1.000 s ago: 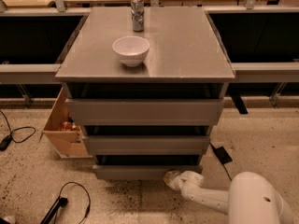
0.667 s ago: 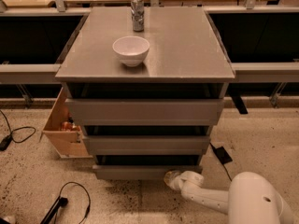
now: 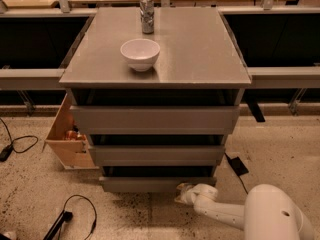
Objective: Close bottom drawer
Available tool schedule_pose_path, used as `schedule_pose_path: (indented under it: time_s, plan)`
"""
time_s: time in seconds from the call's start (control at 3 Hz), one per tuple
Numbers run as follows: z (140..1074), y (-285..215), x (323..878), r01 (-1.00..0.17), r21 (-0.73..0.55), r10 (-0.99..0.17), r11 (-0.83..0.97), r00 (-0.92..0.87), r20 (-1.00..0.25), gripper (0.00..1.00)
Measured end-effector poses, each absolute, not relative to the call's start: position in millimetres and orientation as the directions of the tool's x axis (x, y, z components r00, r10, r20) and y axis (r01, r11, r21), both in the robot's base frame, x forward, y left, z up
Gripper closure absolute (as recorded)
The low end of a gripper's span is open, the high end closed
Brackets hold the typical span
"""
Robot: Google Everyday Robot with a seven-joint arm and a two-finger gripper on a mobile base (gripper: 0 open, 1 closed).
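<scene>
Gripper [image 3: 186, 193] at bottom drawer [image 3: 150, 184] right end, below tabletop [image 3: 200, 49] front-right corner; drawer slightly out. Grip state: open.

Shows the gripper opened wider since the earlier views. Keeps the gripper [image 3: 183, 194] low near the floor, just beside the right end of the bottom drawer [image 3: 150, 184] front, in the same spot. Shows the same dark gap above that front.
</scene>
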State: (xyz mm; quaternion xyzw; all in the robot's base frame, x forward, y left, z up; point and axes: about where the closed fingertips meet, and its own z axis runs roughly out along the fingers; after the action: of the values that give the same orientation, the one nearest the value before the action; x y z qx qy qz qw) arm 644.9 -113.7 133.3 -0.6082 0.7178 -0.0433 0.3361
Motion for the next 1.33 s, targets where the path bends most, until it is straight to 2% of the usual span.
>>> schedule_pose_path:
  time_s: [0.33,0.67,1.33]
  plan:
    - [133.3,-113.7,644.9,-0.844,-0.471,-0.902,0.256,-0.034,-0.430,0.00]
    - [133.3,-113.7,644.9,-0.844,-0.471,-0.902,0.256,-0.034,-0.430,0.00]
    - [133.3,-113.8,639.2,-0.844,-0.471,-0.902,0.256,-0.034,-0.430,0.47]
